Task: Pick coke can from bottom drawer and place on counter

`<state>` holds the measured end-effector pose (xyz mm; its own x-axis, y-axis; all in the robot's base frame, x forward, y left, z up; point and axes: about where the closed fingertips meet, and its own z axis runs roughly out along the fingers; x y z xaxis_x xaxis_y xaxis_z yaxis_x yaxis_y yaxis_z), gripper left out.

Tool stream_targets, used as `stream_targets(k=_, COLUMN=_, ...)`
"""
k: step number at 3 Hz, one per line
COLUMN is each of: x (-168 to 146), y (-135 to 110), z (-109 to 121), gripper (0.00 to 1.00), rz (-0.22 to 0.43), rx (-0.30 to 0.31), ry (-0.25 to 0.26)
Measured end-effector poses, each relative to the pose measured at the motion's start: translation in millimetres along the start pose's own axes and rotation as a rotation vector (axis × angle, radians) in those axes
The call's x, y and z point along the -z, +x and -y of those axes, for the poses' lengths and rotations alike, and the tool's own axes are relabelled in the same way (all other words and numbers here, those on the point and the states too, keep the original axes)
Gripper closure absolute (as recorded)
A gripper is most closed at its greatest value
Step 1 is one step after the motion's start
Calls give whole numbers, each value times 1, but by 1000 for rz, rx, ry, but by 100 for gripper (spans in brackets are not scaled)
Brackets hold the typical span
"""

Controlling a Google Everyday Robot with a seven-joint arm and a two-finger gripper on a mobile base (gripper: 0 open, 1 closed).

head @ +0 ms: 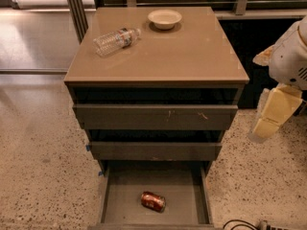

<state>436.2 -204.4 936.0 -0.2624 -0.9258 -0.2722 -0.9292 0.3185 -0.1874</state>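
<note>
The coke can point(153, 201), red with silvery ends, lies on its side on the grey floor of the bottom drawer point(184, 195), which is pulled open at the foot of the cabinet. The counter point(182, 56) is the glossy tan top of the cabinet. My gripper point(263, 127), pale yellow on a white arm, hangs at the right of the cabinet at about the height of the upper drawers. It is well above and to the right of the can and holds nothing.
A clear plastic water bottle point(115, 40) lies on its side at the counter's back left. A small pale bowl point(164, 18) stands at the back middle. Speckled terrazzo floor point(43, 166) surrounds the cabinet. A dark cable point(240, 224) lies at the bottom right.
</note>
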Motion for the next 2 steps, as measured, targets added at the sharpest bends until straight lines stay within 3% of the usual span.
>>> stream_targets(k=1, x=-71, y=0, z=-22, gripper=0, rz=67, rx=-103, ry=-92)
stream_targets(k=2, x=-150, y=-3, z=-50, gripper=0, rz=79, rx=-161, ry=-189)
